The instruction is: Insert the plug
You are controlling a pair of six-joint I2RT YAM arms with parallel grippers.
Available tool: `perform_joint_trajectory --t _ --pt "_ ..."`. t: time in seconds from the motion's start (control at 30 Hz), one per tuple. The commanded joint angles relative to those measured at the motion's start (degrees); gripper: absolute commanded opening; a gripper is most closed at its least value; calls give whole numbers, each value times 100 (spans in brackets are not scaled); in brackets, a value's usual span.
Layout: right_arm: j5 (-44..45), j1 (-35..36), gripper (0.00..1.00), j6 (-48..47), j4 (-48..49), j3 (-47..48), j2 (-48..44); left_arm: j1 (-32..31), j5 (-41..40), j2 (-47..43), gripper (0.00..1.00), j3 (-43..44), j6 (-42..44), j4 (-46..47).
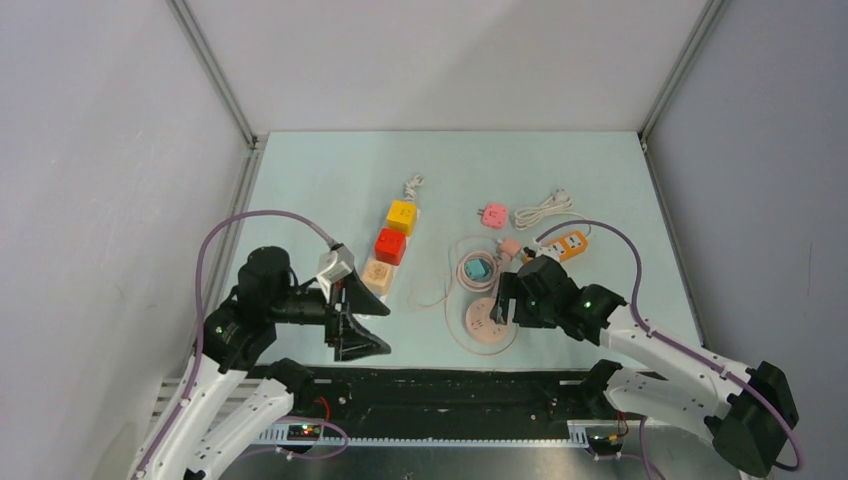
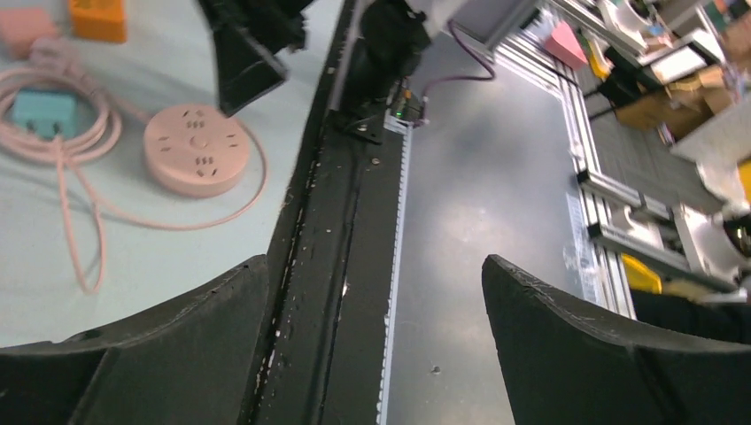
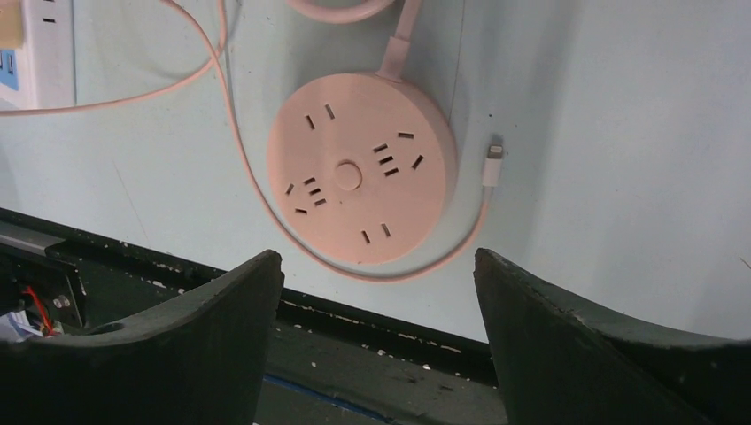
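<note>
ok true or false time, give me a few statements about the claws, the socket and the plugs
1. The right claw is open and empty. True.
2. The round socket has a plug in it. False: all its slots are empty.
3. The teal plug lies within the loops of the pink cable. True.
4. The left claw grips the teal plug. False: it is open, holds nothing and is well apart from that plug.
</note>
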Motion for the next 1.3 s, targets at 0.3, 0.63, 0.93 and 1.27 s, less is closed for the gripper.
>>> perform_joint_trajectory --t 0.3,0.63,0.93,1.27 --pt "-596 -630 74 -399 720 288 603 -88 1400 660 88 590 1709 146" --pt "-1324 -547 73 -786 1531 281 1266 -91 2270 567 89 550 2378 160" --pt "-25 -21 79 -583 1129 286 1259 -82 2985 483 89 422 2814 166" --pt "408 66 77 -309 634 282 1349 -19 1724 703 82 473 2464 151"
